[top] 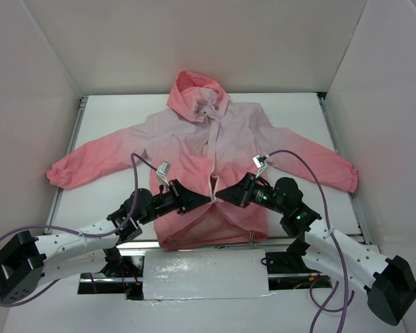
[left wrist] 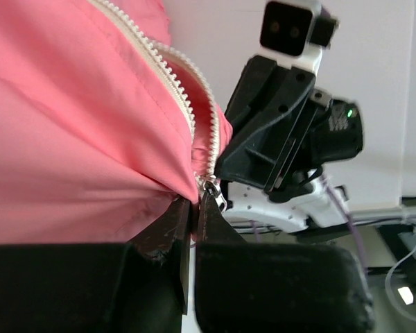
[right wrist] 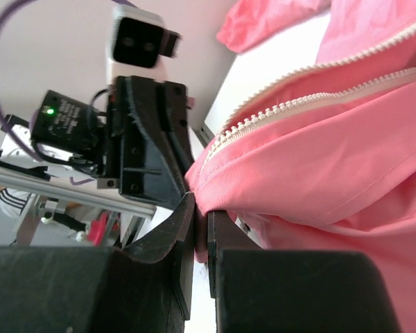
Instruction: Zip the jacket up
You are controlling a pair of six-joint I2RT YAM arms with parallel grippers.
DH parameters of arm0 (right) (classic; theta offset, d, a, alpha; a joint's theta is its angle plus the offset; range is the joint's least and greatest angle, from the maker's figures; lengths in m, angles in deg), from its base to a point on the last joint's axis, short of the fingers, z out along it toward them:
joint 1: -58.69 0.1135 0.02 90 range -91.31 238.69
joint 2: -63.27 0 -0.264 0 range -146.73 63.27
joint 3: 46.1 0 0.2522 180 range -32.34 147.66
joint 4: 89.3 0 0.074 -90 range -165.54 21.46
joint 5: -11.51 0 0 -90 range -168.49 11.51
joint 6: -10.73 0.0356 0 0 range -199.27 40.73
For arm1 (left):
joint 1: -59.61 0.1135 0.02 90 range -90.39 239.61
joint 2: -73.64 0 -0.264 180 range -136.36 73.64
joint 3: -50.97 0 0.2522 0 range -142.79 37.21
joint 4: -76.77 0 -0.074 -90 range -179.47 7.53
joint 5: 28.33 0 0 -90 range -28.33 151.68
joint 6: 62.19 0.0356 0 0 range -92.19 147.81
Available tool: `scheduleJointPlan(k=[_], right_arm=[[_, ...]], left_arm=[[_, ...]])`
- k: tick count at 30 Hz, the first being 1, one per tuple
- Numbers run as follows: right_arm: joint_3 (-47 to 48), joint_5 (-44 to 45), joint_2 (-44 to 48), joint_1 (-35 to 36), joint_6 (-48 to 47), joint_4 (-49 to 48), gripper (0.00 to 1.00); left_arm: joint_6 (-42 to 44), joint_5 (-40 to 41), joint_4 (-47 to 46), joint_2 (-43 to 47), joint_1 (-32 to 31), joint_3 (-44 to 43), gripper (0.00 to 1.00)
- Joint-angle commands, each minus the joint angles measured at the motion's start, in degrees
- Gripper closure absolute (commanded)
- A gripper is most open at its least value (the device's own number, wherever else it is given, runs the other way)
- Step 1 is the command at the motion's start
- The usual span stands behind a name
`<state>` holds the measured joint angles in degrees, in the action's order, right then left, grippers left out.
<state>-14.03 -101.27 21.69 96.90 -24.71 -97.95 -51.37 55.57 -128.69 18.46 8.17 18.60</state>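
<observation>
The jacket [top: 222,132] lies flat, hood at the far end, sleeves spread, lilac-pink chest fading to coral hem. Its light zipper [top: 209,139] runs down the middle and is open along most of its length. My left gripper [top: 209,199] and right gripper [top: 216,198] meet nose to nose at the lower front, lifting the cloth there. In the left wrist view my left gripper [left wrist: 194,202] is shut on the jacket's front edge beside the metal zipper slider [left wrist: 213,191]. In the right wrist view my right gripper [right wrist: 200,216] is shut on a fold of the coral front edge [right wrist: 277,173].
White walls close in the table [top: 111,125] on three sides. The jacket sleeves reach near the left edge [top: 55,173] and right edge [top: 350,177]. Purple cables [top: 301,163] arc over both arms. A white sheet [top: 204,274] covers the gap between the arm bases.
</observation>
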Motion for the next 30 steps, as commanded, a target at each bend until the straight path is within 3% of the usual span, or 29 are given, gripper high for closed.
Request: scheduleJointPlan(k=[1, 3, 8, 17, 25, 30], right_arm=[[6.55, -0.24, -1.83, -2.09, -1.39, 5.44, 1.0], [7.79, -1.64, -3.67, -2.53, -2.71, 7.99, 1.0], [8.15, -9.2, -7.02, -2.62, -4.47, 5.46, 1.0], [7.27, -7.01, -4.12, -3.06, -9.83, 14.49, 1.0], [4.72, -3.59, -0.52, -3.06, -8.16, 14.33, 1.0], [4.28, -6.04, -1.48, -3.06, -7.28, 10.82, 1.0]], left_arm=[[6.74, -7.24, 0.1, 2.09, -0.68, -3.71, 1.0], [9.04, -8.39, 2.65, 2.44, -0.59, -3.98, 1.0], [8.78, -10.23, -1.03, 3.67, -0.5, -1.08, 1.0], [10.71, -16.99, -5.51, 5.08, -0.5, -0.2, 1.0], [12.29, -25.35, -8.5, 1.83, -0.5, -0.37, 1.0], [15.36, -26.23, -3.59, 2.0, -0.59, -1.6, 1.0]])
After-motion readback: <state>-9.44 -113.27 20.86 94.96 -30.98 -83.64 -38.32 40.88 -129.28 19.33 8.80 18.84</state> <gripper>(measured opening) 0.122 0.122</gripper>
